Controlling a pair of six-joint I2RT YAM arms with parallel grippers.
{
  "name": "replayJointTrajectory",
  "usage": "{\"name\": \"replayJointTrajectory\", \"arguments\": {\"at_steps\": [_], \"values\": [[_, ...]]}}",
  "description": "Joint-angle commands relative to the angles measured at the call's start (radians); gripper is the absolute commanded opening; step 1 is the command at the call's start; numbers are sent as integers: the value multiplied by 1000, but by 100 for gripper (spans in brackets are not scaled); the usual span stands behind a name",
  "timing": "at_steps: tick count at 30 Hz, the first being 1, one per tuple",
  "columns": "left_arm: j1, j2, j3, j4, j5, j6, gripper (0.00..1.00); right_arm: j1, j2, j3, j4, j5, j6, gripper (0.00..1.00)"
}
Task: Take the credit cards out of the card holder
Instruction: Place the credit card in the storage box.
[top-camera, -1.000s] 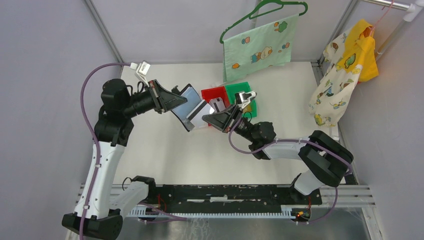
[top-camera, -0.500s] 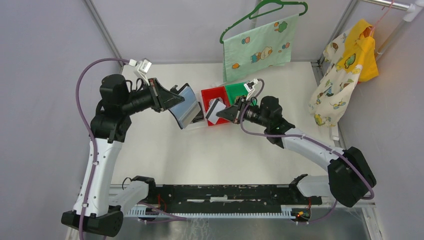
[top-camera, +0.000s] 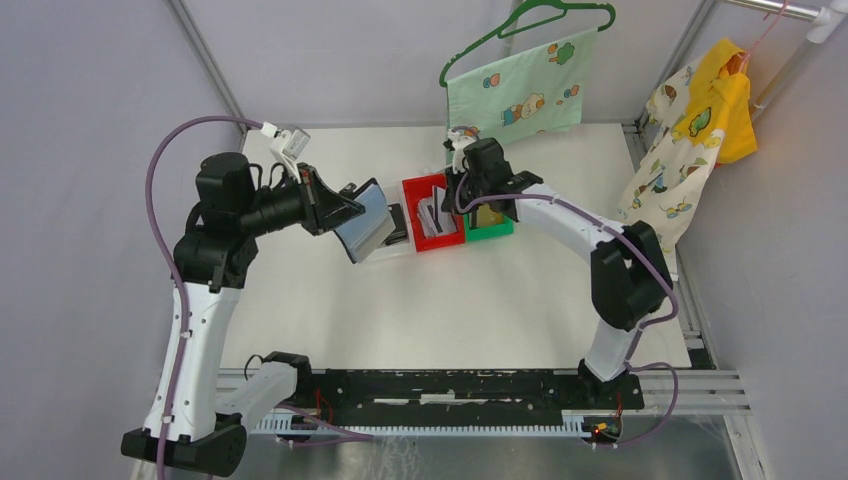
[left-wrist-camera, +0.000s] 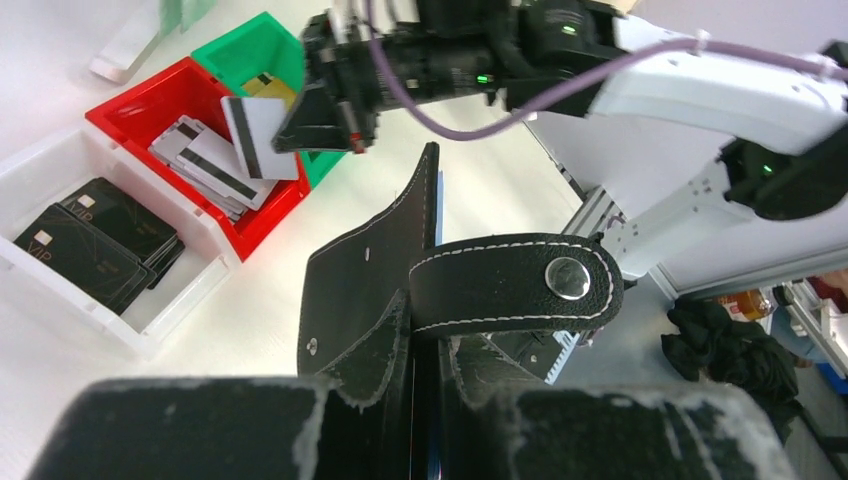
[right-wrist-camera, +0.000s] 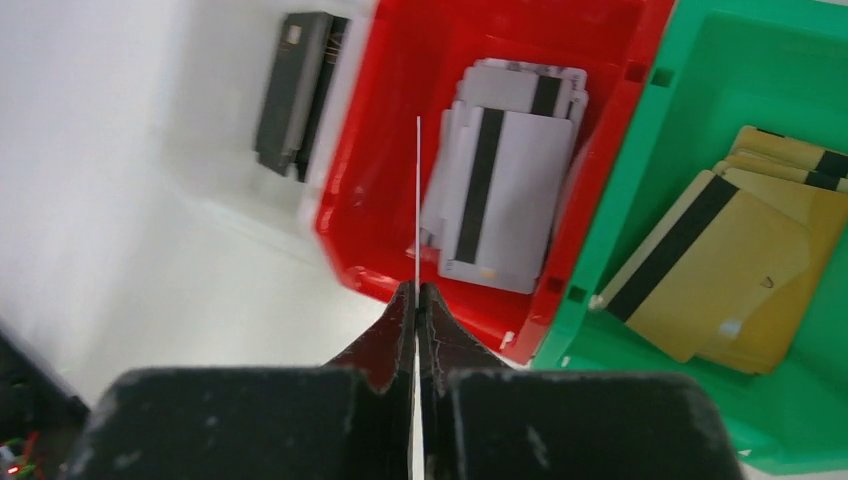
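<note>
Card holder (left-wrist-camera: 370, 290): open, long axis up-frame — left gripper (left-wrist-camera: 425, 395) clamps its base.
Credit card (right-wrist-camera: 417, 190): we see it edge-on, pointing up-frame, pinched by right gripper (right-wrist-camera: 417, 295) over red bin (right-wrist-camera: 360, 200).

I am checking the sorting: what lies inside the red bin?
The red bin holds a loose pile of whitish-grey cards with black stripes; the top ones cover those beneath, so their number is unclear.

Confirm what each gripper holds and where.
Left gripper: shut on the card holder, clamping its edge near the snap tab. Right gripper: pinching a whitish card by one edge, above the red bin.
</note>
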Motion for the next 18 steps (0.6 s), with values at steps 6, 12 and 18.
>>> {"name": "replayJointTrajectory", "arguments": {"at_steps": [6,12,18], "values": [[6,-59,21,5,127,107,2,1,221,289,-188,100,-142,0],[7,-67,16,6,140,110,2,0,280,342,-198,82,-146,0],[7,-66,8,13,150,107,2,7,299,355,-203,67,-159,0]]}}
